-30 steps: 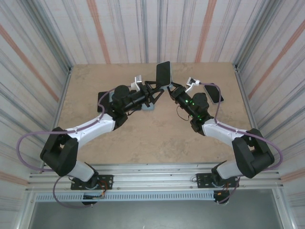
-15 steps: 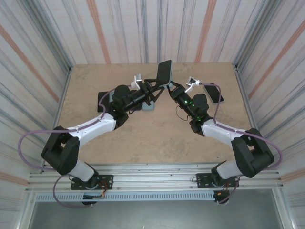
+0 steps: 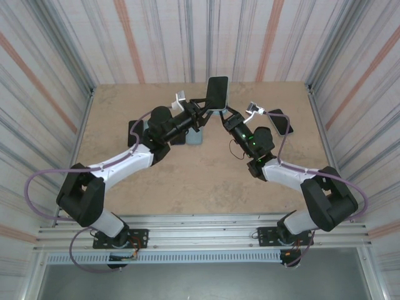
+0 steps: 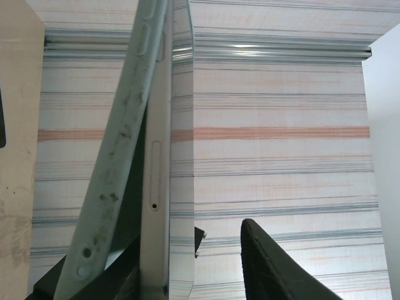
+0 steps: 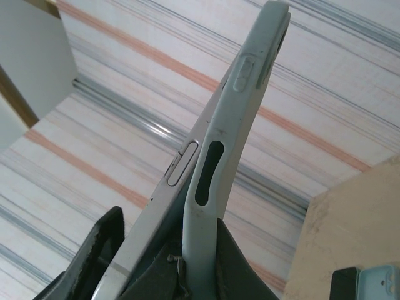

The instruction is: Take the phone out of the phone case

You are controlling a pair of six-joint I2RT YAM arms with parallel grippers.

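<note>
Above the table (image 3: 187, 181), phone (image 4: 154, 175) partly out of its pale case (image 4: 115, 156).

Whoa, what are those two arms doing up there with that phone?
They are working a phone out of its pale case, held up above the table. The right fingers are clamped on its lower end. The left fingers stand open around it, one of them clear of it. The case has peeled partly away from the phone, but the phone is not yet out.
</note>
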